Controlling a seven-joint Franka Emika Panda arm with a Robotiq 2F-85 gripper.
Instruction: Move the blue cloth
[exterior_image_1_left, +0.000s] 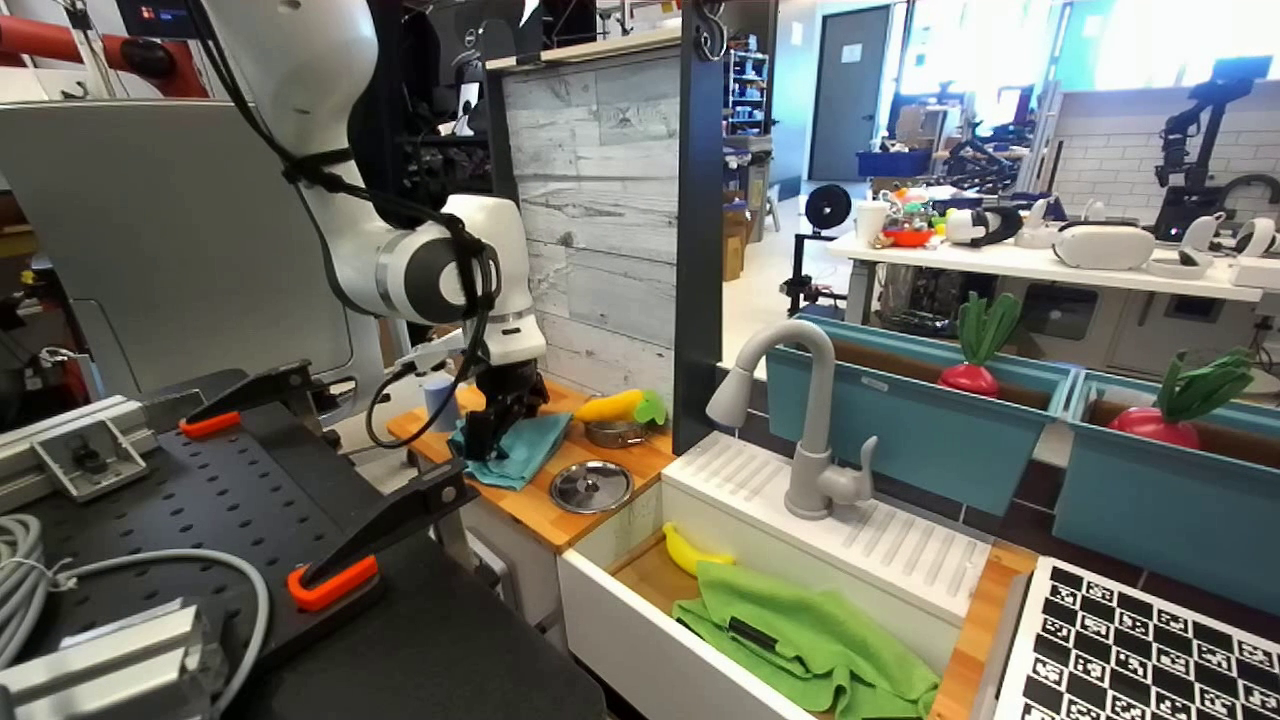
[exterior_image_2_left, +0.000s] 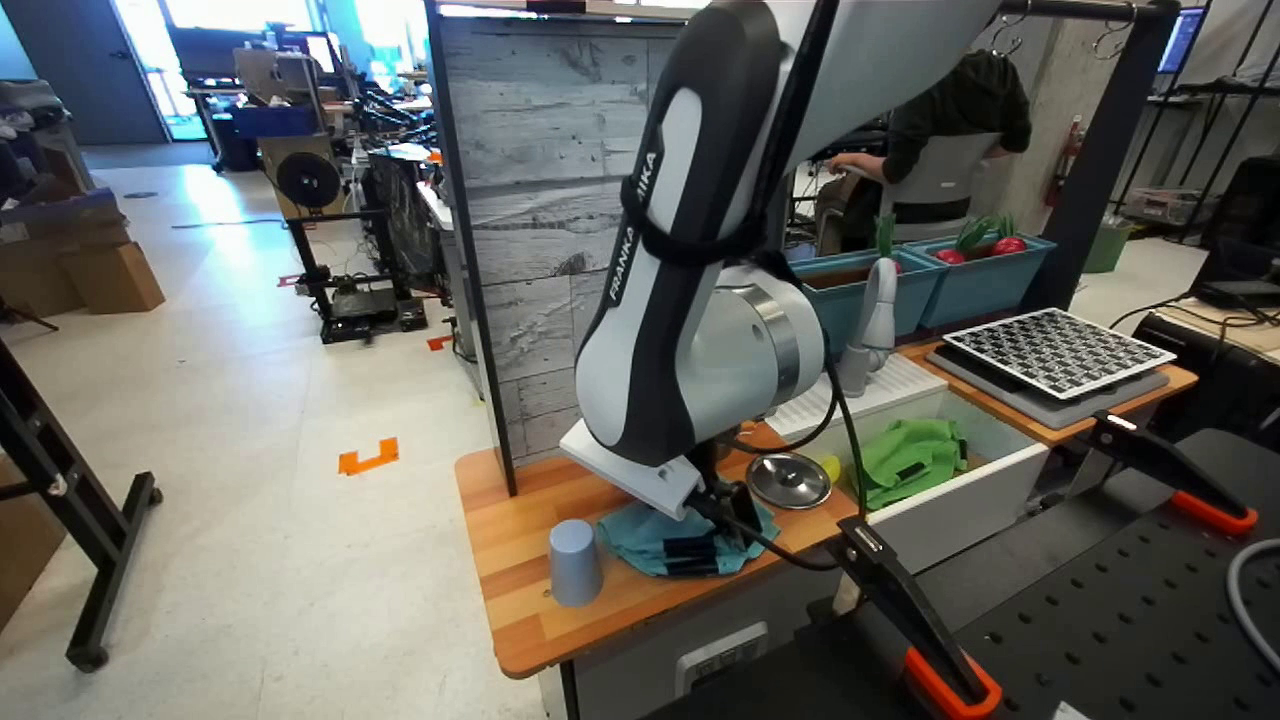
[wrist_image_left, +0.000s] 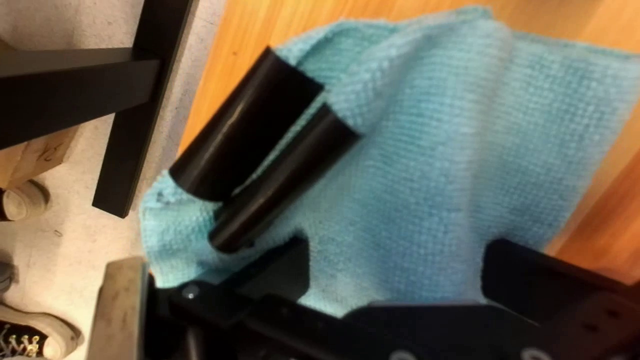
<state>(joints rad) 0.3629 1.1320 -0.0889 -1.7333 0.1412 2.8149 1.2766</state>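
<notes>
The blue cloth (exterior_image_1_left: 535, 448) lies rumpled on a wooden countertop, near its front edge. It shows in an exterior view beneath the arm (exterior_image_2_left: 632, 535), and it fills much of the wrist view (wrist_image_left: 415, 150). Two black bands (wrist_image_left: 250, 125) lie across one end of it. My gripper (wrist_image_left: 395, 267) is open, pointing down over the cloth, with the fingers wide apart and cloth visible between them. In both exterior views the gripper (exterior_image_1_left: 492, 430) (exterior_image_2_left: 735, 510) is low at the cloth. Whether the fingertips touch it I cannot tell.
A blue-grey cup (exterior_image_2_left: 575, 565) stands upside down beside the cloth. A metal lid (exterior_image_1_left: 590, 487) lies on its other side. A small pot (exterior_image_1_left: 617, 433) with a yellow toy (exterior_image_1_left: 608, 406) stands behind. A sink (exterior_image_1_left: 690, 670) with a green cloth (exterior_image_1_left: 810, 630), a faucet (exterior_image_1_left: 815, 420) and a wall panel (exterior_image_1_left: 600, 200) adjoin.
</notes>
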